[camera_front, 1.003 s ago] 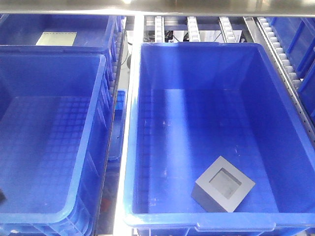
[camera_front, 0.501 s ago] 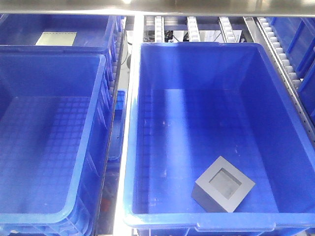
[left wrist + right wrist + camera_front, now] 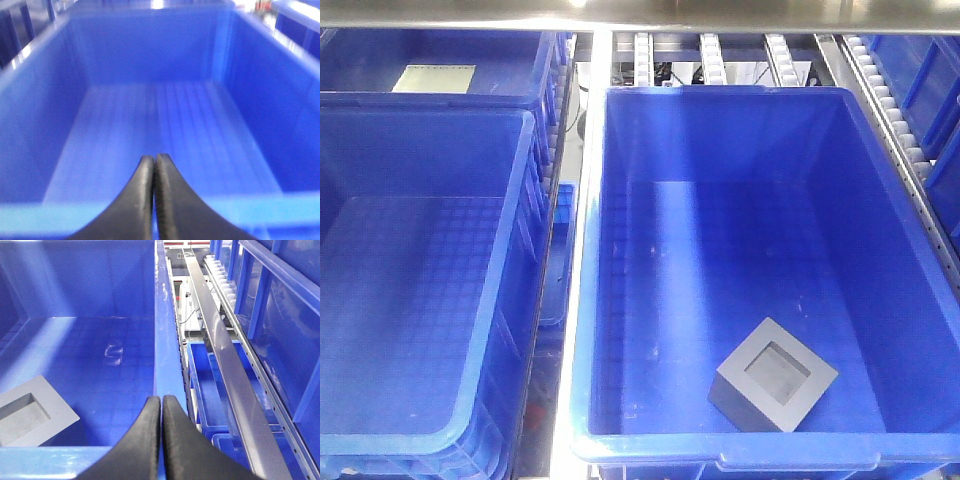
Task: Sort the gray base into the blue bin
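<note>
Front view: gray base (image 3: 773,375) sitting flat in blue bin (image 3: 740,100), near front corner, hollow up; nothing moved lately. Left wrist: left pincer (image 3: 154,165) pressed together over gridded crate (image 3: 150,120). Right wrist: right pincer (image 3: 161,405) pressed together, empty. Looks sorted already.

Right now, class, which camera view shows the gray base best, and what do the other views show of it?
The exterior front-facing view: the whole gray base shows, hollow face up, on the blue bin floor near the front wall. The right wrist view catches only part of it at the left edge. The left wrist view shows none of it.
</note>
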Available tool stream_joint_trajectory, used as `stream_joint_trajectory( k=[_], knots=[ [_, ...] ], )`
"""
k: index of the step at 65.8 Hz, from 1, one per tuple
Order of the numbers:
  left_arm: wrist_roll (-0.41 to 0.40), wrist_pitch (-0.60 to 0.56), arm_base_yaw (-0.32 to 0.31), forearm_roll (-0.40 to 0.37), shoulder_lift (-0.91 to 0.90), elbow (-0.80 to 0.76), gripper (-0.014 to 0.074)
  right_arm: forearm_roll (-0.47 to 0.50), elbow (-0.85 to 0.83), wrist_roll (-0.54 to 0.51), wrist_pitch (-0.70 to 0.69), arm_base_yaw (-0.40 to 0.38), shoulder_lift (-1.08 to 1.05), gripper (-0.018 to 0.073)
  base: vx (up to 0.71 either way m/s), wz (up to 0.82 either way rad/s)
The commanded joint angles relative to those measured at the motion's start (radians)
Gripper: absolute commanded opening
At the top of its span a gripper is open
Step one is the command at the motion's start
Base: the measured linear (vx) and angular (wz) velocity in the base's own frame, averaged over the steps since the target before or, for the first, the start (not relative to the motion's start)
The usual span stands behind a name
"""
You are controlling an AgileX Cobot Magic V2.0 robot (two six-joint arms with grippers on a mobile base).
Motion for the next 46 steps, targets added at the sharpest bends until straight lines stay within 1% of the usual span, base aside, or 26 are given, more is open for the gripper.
stream_joint_trajectory(
  k=[1,46],
  knots=[
    [-0.002,-0.033,0.002,-0.01,-0.013,-0.02,-0.0006,-0.005,0.001,-0.012,-0.065,-0.003,0.018,-0.0005,0.0,0.0],
    [-0.002,-0.032,0.002,-0.01,-0.012,-0.02,-0.0006,-0.005,0.001,-0.012,-0.065,-0.003,0.018,-0.0005,0.0,0.0]
  ],
)
